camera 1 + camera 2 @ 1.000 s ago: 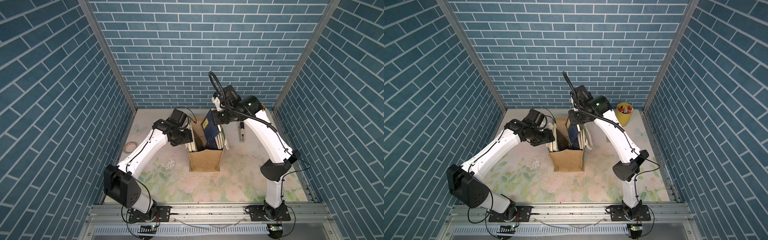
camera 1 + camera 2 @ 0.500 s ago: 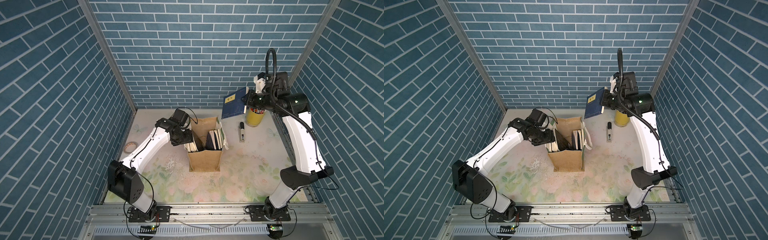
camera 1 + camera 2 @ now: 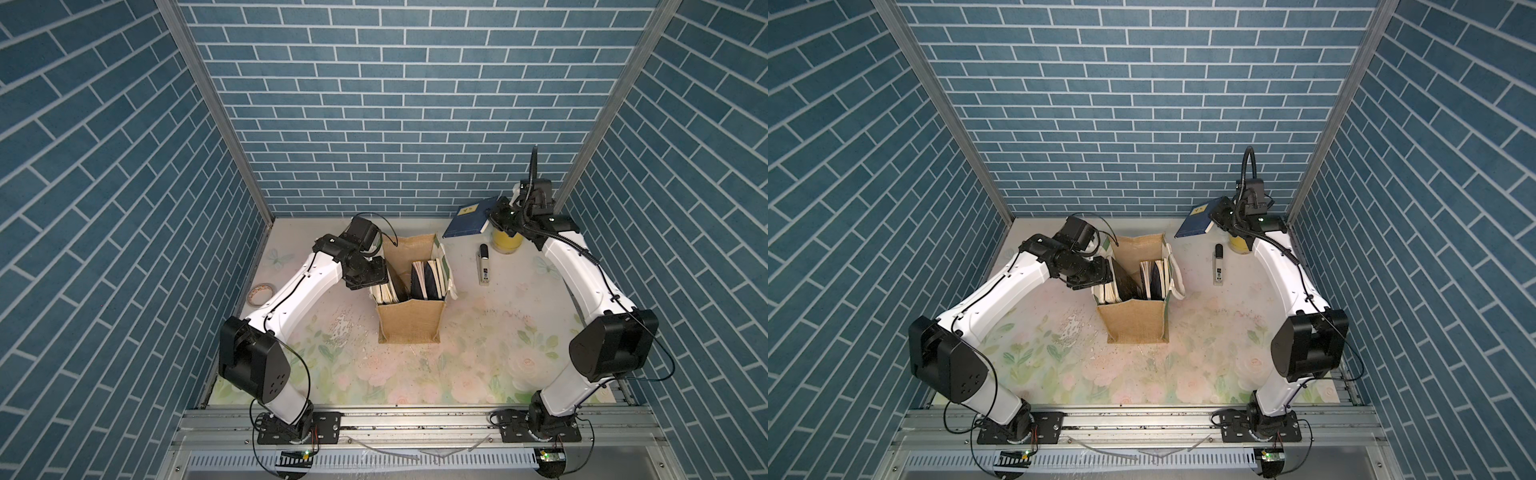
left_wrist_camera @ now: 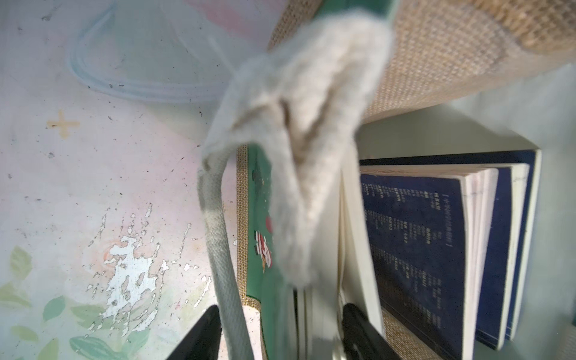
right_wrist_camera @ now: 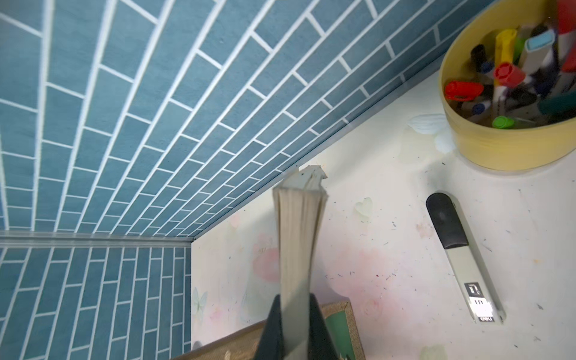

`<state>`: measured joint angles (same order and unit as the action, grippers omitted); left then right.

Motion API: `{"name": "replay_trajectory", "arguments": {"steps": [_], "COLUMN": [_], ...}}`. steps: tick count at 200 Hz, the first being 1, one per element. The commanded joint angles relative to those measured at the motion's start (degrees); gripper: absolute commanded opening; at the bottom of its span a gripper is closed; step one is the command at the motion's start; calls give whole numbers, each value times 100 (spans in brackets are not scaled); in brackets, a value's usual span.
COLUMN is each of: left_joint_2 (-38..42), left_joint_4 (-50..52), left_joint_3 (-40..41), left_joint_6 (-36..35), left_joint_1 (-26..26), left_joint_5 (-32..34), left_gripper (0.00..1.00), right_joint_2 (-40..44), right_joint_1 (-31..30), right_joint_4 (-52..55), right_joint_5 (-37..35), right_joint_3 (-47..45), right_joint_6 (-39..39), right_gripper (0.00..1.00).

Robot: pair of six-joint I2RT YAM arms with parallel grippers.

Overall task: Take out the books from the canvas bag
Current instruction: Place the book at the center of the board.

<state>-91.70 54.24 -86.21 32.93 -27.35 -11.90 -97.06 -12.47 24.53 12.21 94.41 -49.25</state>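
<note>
Now the right fingers (image 5: 269, 339) are clamped on a blue book (image 3: 467, 220). They hold it up in the air near the back wall, just beside the yellow cup (image 3: 505, 247) of pens. The bag (image 3: 409, 324) stands in the middle of the table (image 3: 478, 357), with more books (image 3: 428, 280) standing inside it. The left fingers (image 4: 199, 339) sit on both sides of the bag's side wall and handle (image 4: 218, 249). I cannot tell if they squeeze.

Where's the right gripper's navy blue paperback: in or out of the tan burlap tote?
Out: right gripper holds navy blue paperback aloft, clear of the burlap tote.
</note>
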Motion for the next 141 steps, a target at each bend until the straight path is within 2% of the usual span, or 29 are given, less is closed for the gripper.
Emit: {"name": "replay_trajectory", "arguments": {"steps": [1,33,63,102,122,134,141], "left_joint_2": [-18,-6,-20,-48,-98,-120,-136], "left_joint_4": [-10,-10,6,25,51,65,69], "left_joint_3": [-123,-89,-106,-165,-211,-251,-270], "left_joint_6": [-15,3,16,44,27,20,21], "left_joint_1": [-52,-56,-59,-60,-64,-62,-61], "left_joint_5": [-128,-145,-169,-189,-190,-177,-165], "left_gripper": [63,63,63,63,63,63,63], "right_joint_2": [-302,-999,-1502,-2015,-2123,-2140,-2141], "right_joint_1": [30,32,-1,-173,-323,-386,-426], "right_joint_4": [-1589,-2826,-3274,-2939,-2323,-1954,-1713], "right_joint_5": [-19,48,-238,-371,-468,-515,-554], "right_joint_3": [-290,-704,-983,-904,-802,-786,-751], "right_joint_6": [-503,-1074,-1336,-1154,-922,-855,-803], "right_gripper": [0,0,0,0,7,19,30]}}
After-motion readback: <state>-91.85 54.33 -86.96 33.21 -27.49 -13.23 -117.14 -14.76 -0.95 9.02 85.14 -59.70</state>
